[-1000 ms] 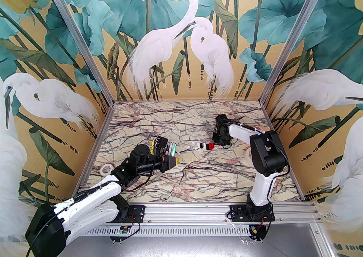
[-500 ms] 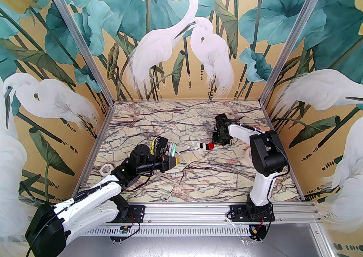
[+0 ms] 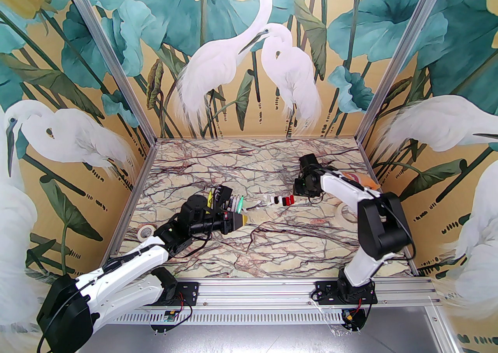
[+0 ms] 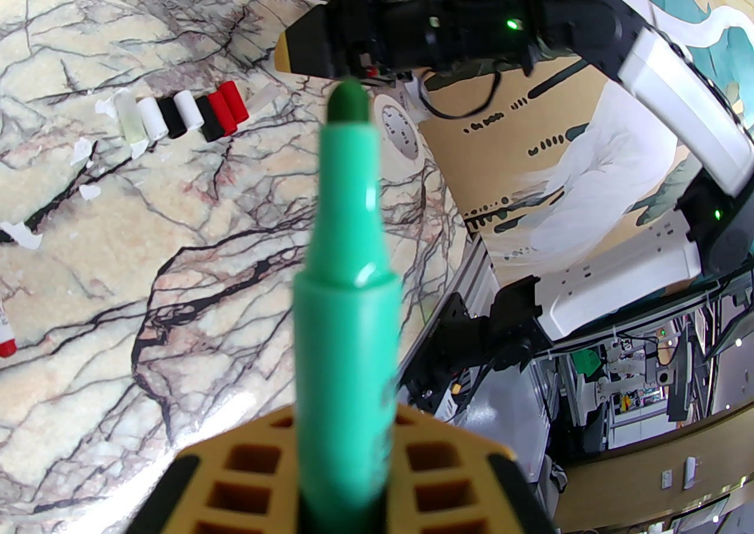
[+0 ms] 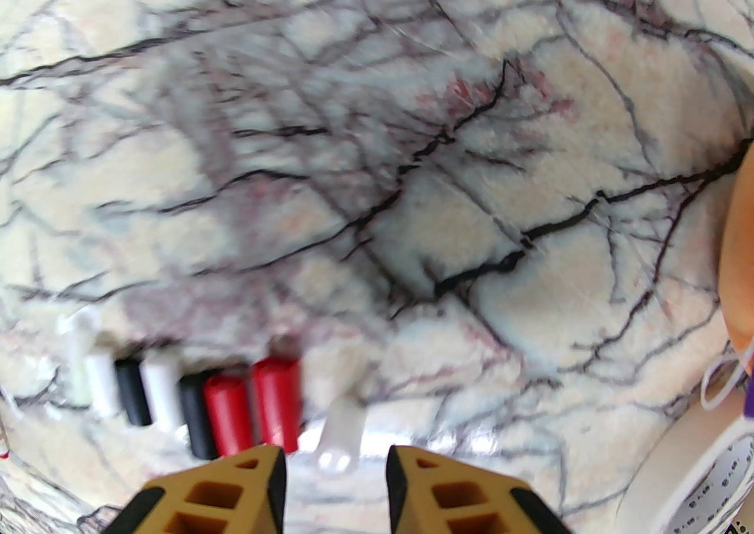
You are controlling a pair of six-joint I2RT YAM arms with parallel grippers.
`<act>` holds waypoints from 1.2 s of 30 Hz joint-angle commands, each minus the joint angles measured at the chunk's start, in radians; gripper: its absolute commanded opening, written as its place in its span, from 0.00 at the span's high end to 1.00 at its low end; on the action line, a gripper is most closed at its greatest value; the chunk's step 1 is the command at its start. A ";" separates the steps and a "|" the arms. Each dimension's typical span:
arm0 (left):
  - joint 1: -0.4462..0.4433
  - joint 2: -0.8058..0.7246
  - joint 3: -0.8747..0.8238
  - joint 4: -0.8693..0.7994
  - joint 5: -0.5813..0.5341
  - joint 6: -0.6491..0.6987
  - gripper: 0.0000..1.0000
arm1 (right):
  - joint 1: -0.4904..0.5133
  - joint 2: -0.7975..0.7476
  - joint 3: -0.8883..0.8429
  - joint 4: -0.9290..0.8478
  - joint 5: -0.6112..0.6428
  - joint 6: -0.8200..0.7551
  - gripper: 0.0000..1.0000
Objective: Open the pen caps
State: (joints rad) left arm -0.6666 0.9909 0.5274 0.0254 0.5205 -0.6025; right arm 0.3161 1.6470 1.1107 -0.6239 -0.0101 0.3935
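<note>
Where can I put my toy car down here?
The table's far stretch, between the back wall and the row of caps, is bare. So is the near middle, between the left tape roll and the right tape roll. It is crowded around the caps, the right gripper, and the pens by the left gripper.

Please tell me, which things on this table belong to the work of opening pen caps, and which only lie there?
For the job:
- green marker, uncapped, gripped by the left gripper
- loose pen caps in a row
- more pens beside the left arm
- right gripper, open, near the row's red end

Just lying about:
- tape roll at the left
- tape roll at the right
- torn tape scraps
</note>
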 commanded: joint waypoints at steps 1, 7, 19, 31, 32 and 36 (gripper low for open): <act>0.007 0.027 0.028 0.006 0.004 0.004 0.87 | 0.023 -0.047 -0.078 0.036 0.022 0.042 0.62; 0.007 0.015 0.018 0.043 -0.053 -0.026 0.86 | 0.038 -0.111 -0.163 0.062 0.099 0.063 0.62; 0.007 -0.004 0.052 0.002 -0.039 -0.001 0.86 | 0.039 -0.031 -0.154 0.180 0.046 0.067 0.62; 0.005 0.017 0.011 0.087 -0.006 -0.022 0.86 | 0.040 0.029 -0.146 0.205 0.078 0.056 0.62; 0.007 0.017 0.009 0.090 -0.005 -0.023 0.86 | 0.040 0.033 -0.143 0.205 0.080 0.053 0.62; 0.006 0.020 0.008 0.087 -0.006 -0.019 0.86 | 0.040 0.051 -0.120 0.203 0.089 0.040 0.64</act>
State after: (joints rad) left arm -0.6666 0.9997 0.5499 0.0830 0.4908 -0.6174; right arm 0.3477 1.6752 0.9554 -0.4355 0.0566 0.4469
